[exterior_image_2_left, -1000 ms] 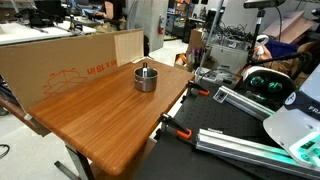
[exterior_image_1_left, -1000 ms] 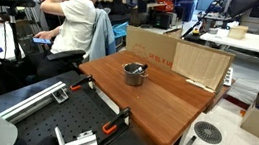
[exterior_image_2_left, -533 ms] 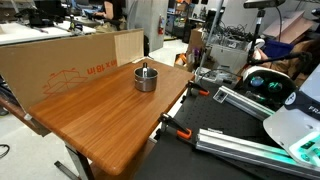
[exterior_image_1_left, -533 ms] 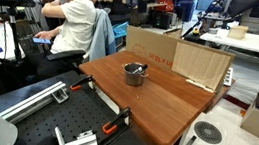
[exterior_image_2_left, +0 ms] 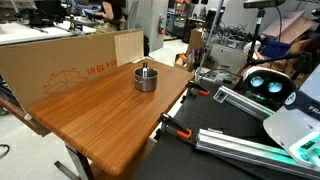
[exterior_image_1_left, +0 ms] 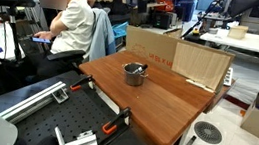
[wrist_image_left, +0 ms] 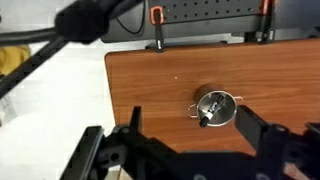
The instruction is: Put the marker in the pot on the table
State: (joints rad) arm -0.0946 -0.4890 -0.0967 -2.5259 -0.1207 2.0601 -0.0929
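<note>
The small silvery pot stands on the reddish-brown table, toward its far side; it also shows in the other exterior view and in the wrist view. The dark marker lies inside the pot, leaning on its rim; its tip pokes above the rim in an exterior view. My gripper is open and empty, high above the table, with the pot between and slightly beyond its fingers. Parts of the arm itself show at the edges of both exterior views.
A cardboard box stands along the table's far edge. A black perforated bench with orange-handled clamps adjoins the table. A seated person in white looks at a phone. A round floor vent lies beside the table.
The seated person has shifted slightly. The pot, marker and table have not moved.
</note>
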